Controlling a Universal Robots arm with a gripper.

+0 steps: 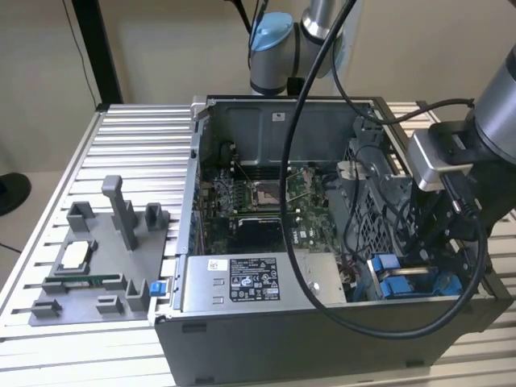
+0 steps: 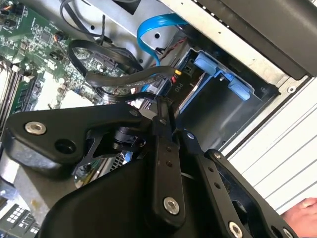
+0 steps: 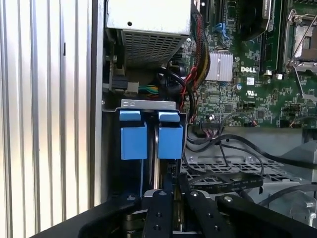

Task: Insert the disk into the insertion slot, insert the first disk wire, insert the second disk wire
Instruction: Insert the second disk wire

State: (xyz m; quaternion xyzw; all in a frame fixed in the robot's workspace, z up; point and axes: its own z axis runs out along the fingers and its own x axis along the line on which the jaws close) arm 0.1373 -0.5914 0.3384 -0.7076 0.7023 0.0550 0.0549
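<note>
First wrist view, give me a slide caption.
Gripper poised over the insertion slot with its blue fittings, inside the open computer case.

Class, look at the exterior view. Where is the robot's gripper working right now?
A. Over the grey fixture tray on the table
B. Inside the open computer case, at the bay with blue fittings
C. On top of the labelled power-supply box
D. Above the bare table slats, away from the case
B: in the exterior view the gripper reaches down into the open computer case at the insertion slot with its blue fittings, apart from the grey fixture tray and the power-supply box.

Grey fixture tray (image 1: 89, 270) beside computer case (image 1: 322, 339)
</note>
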